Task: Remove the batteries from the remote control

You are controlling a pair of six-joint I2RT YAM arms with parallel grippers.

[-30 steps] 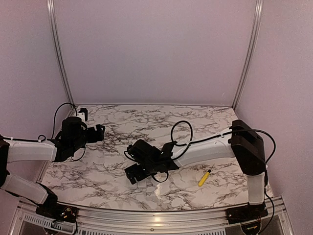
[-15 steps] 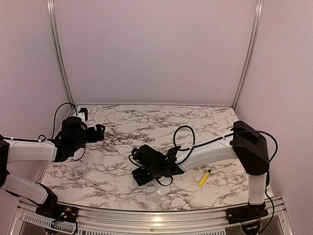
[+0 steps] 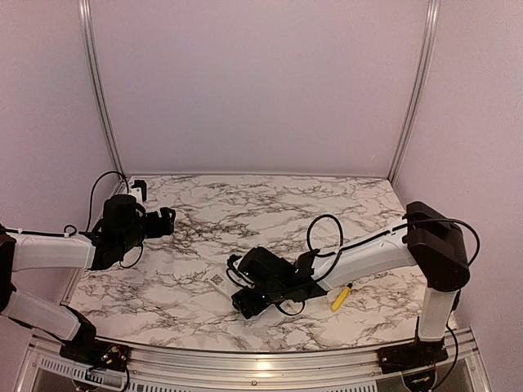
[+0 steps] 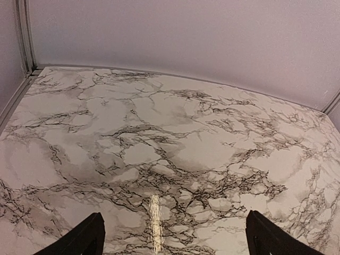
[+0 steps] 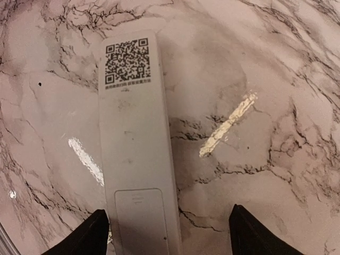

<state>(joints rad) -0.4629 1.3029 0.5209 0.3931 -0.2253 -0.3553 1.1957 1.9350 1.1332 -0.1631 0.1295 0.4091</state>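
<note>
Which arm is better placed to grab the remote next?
Right: the right gripper hangs open over the remote control, which lies between its fingers; the left gripper is far left, seeing only table.

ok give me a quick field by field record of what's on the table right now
remote control: lying flat on the table, back side up, square code label at its far end
battery cover: looks closed, at the end nearest the right gripper
batteries: none visible
right gripper: open, fingers on either side of the remote's near end, contact unclear
left gripper: open, holding nothing, only bare marble below it
screwdriver: yellow handle, lying on the table beside the right arm
</note>
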